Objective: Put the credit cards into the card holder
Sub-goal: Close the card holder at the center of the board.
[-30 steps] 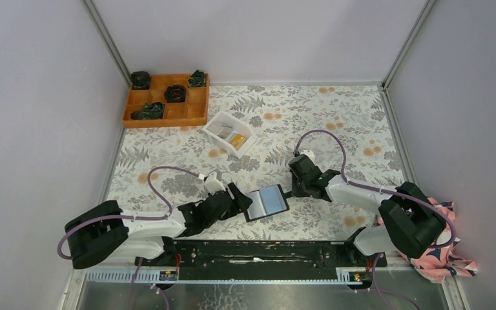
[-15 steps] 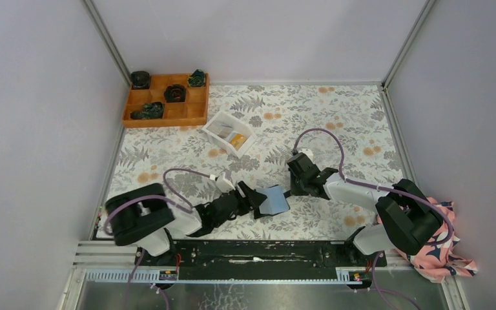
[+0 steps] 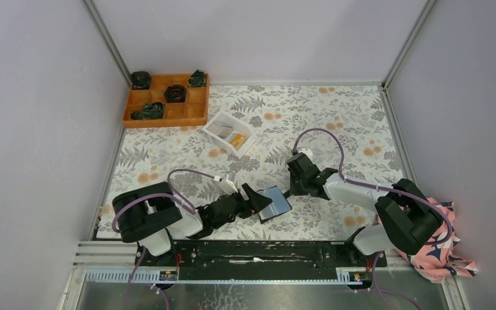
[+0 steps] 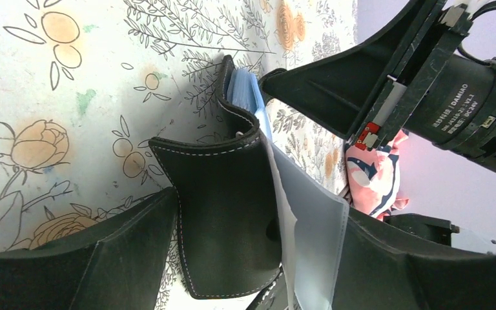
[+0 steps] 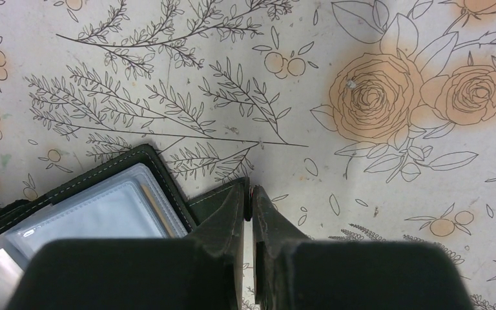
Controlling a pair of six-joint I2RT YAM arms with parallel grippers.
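Only one hand pinches the open card holder (image 3: 275, 202): right hand (image 3: 289, 192). White tray (image 3: 229, 132) holds maybe 2 credit cards (image 3: 236, 140).

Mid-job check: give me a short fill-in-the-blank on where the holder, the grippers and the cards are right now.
1. The card holder lies between the two ____.
2. The right gripper is shut on the holder's ____.
3. The credit cards sit in the white ____.
4. The left gripper is open at the holder's black ____.

Missing: grippers; tab; tray; flap
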